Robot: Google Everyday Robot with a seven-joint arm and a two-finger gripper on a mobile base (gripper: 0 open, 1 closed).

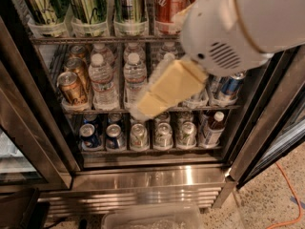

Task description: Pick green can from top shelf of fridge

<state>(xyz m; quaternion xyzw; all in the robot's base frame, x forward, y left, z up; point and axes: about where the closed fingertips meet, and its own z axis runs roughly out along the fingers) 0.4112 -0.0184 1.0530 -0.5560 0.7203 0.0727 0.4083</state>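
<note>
the green can [128, 5] stands upright on the top shelf [95, 40] of the fridge [152, 178], in the third lane from the left. a yellower olive-green can [88, 4] is close on its left and a red cola can [167, 1] close on its right. its long axis runs straight up and down, its foot sits in a clear plastic lane, and its rim is cut off at the top of the view.

the pincer [145, 104] hangs one rack lower, in front of the water bottles [102, 80]. its cream body slants down and to the left from the white arm housing [228, 32]. i cannot tell whether it is open or closed. no can is seen in it.

so the can lies above the pincer's tip, a touch to the left, and farther back inside the fridge. as i judge it, the one arm has to lift clear of the top shelf's front edge, come level with the can's side, then go in between the two neighbours, where there is little room to spare.

as for writing, the red cola can carries white script that looks like the coca-cola hand, only partly shown. the green can has dark lettering over pale streaks, which i cannot read. the olive-green can's dark scrawl, the water bottle labels and the blue cans [90, 136] on the bottom rack are not legible either.
</note>
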